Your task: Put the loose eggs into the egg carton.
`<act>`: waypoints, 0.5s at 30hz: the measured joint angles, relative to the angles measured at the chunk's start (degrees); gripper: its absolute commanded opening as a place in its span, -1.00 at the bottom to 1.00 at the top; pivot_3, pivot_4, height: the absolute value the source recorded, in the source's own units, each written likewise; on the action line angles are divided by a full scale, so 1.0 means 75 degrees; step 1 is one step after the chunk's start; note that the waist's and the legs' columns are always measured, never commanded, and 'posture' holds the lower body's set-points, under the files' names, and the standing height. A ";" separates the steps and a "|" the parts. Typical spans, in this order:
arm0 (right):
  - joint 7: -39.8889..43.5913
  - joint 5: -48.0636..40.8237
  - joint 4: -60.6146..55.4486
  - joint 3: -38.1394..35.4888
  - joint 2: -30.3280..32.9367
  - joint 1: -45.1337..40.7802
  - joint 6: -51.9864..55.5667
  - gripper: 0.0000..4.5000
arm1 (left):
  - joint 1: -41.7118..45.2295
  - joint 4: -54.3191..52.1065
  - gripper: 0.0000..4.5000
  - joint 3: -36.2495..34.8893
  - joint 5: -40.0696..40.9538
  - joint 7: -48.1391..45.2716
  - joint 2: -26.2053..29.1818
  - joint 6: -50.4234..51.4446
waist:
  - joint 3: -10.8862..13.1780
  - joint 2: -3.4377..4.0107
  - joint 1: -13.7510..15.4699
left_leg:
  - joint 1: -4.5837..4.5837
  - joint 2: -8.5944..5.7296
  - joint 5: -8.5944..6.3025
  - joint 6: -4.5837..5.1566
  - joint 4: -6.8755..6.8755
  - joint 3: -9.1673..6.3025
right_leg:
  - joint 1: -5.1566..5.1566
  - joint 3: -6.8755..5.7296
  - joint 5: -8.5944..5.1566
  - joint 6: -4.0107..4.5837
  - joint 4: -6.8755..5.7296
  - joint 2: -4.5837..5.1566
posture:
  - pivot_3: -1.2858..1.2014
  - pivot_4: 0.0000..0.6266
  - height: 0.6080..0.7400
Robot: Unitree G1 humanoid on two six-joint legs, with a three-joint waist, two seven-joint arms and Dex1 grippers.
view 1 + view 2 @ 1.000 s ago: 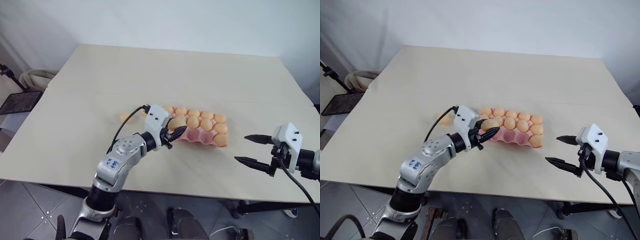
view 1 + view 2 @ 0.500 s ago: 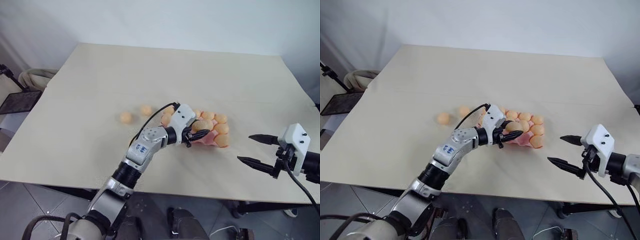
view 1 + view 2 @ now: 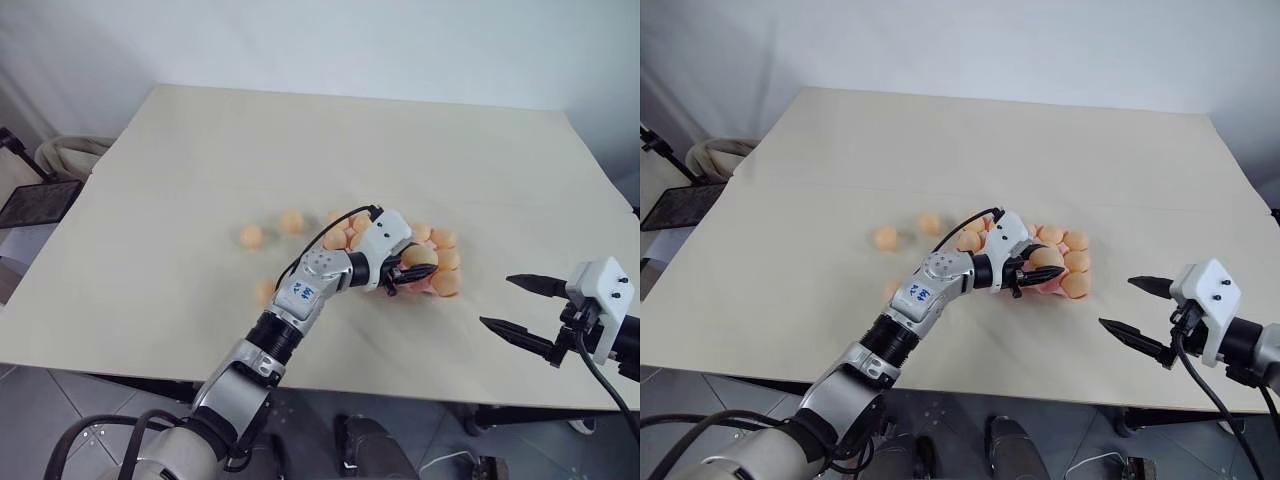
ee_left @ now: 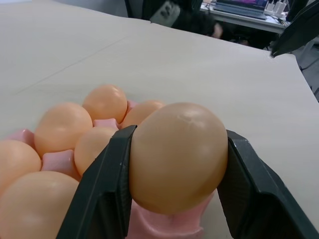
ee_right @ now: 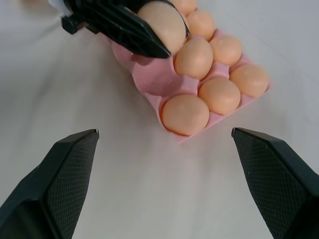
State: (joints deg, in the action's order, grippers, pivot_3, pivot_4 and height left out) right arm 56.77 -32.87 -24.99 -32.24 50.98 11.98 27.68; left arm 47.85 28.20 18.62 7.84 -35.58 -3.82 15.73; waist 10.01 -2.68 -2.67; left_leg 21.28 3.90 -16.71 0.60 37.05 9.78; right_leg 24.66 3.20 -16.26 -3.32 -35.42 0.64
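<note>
Pale orange egg (image 4: 175, 155) pinched by the left gripper (image 3: 410, 276) over the pink egg carton (image 5: 144, 69).
Its arm reaches level across the table (image 3: 300, 140); three loose eggs (image 3: 251, 236) lie left of the carton; the right gripper (image 3: 520, 305) hovers spread wide near the table's right edge.

- Left forearm (image 3: 300, 295): a small blue marking sits on the grey casing, seen in both eye views. Its characters are too small to read, so no word or number can be given.
- Eggs, egg carton, counter, both grippers and the white wrist housings: no print, label, brand, number or sign can be read on any of them.
</note>
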 measured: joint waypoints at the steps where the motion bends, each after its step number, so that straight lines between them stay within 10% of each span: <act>1: -0.0016 -0.0057 -0.0033 -0.0107 -0.0021 0.0040 0.0004 1.00 | 0.0043 0.0052 -0.12 -0.0013 -0.0025 -0.0010 -0.0004 -0.0016 | 0.0000 0.0000 0.0001 | 0.0000 0.0000 -0.0001 0.0001 0.0001 0.0000 | 0.0000 0.0000 0.0000 -0.0001 0.0000 0.0000 | 0.03 -0.52 1.00; 15: -0.0849 0.0015 -0.1135 -0.0872 -0.1177 0.1138 -0.0393 1.00 | 0.0587 0.1176 -0.12 -0.0044 -0.0499 -0.0442 -0.0187 -0.0299 | 0.0001 0.0006 0.0128 | 0.0001 -0.0006 -0.0020 0.0007 0.0003 -0.0001 | 0.0001 0.0001 -0.0007 -0.0004 0.0001 0.0001 | 0.03 -0.52 1.00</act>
State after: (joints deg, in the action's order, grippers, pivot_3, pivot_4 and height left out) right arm 50.40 -32.76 -33.50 -38.78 42.16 20.52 24.73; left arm 52.25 37.02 18.29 4.10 -38.89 -5.22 13.49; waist 10.01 -2.63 -1.70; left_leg 21.29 3.85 -16.87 0.65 37.07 9.77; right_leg 24.67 3.21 -16.32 -3.35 -35.41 0.65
